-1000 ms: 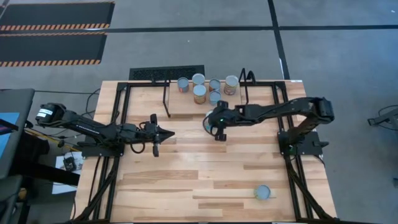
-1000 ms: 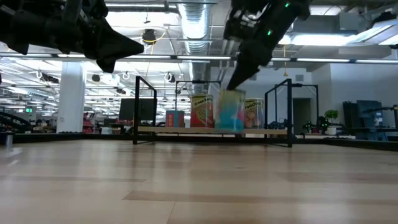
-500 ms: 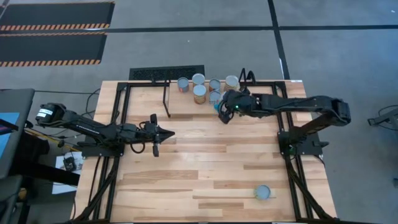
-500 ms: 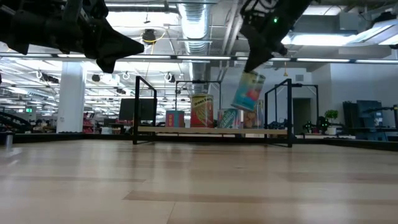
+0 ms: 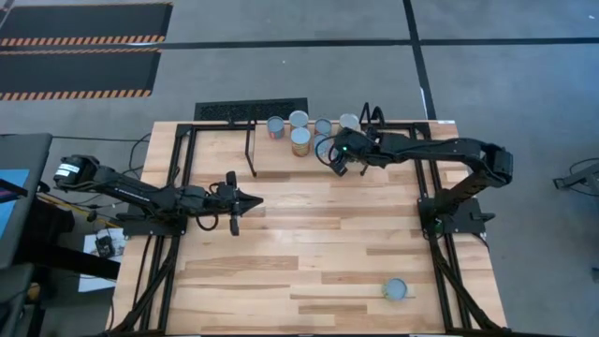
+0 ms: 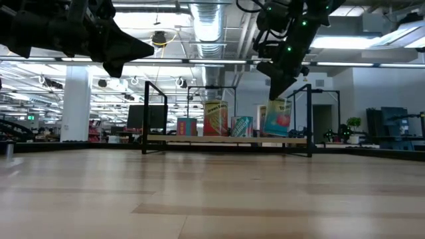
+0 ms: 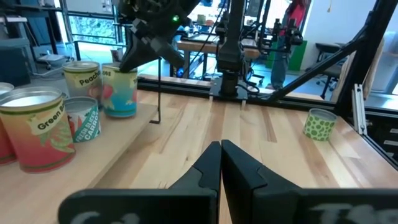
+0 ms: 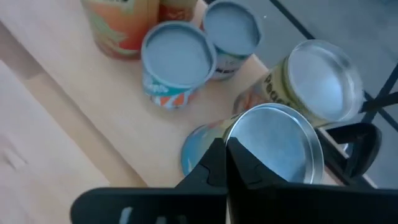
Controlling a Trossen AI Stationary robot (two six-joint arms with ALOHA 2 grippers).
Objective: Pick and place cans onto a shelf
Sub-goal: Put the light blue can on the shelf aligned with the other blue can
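Observation:
Over the shelf's point(image 5: 281, 161) right part, my right gripper point(image 5: 337, 159) is shut on a blue-labelled can point(image 6: 277, 118) with a silver top. The can's base is at the level of the board point(image 6: 199, 138); whether it touches it I cannot tell. Several other cans stand upright on the shelf, among them a tan one point(image 8: 314, 81), a teal one point(image 8: 177, 62) and an orange one point(image 5: 300, 140). My left gripper point(image 5: 253, 199) hovers shut above the table's left half, pointing level toward the right. My right gripper pinches the rim of the can's silver top point(image 8: 244, 144) between its two fingers, at the left edge. The fingers point(image 8: 214, 163) come slanting down from the table's right side. The can hangs below them, slightly tilted, among the cans on the shelf.
One green-dotted can point(image 5: 395, 290) stands alone on the table near the front right. The shelf's black rod legs point(image 6: 146, 116) rise at its ends. Black frame rails point(image 5: 173, 187) run along both table sides.
My right gripper has carried the blue can from the table in front of the shelf toward the far edge, over the board, rolling its wrist. The can swung up tilted, then came down still slightly tilted among the shelf's cans.

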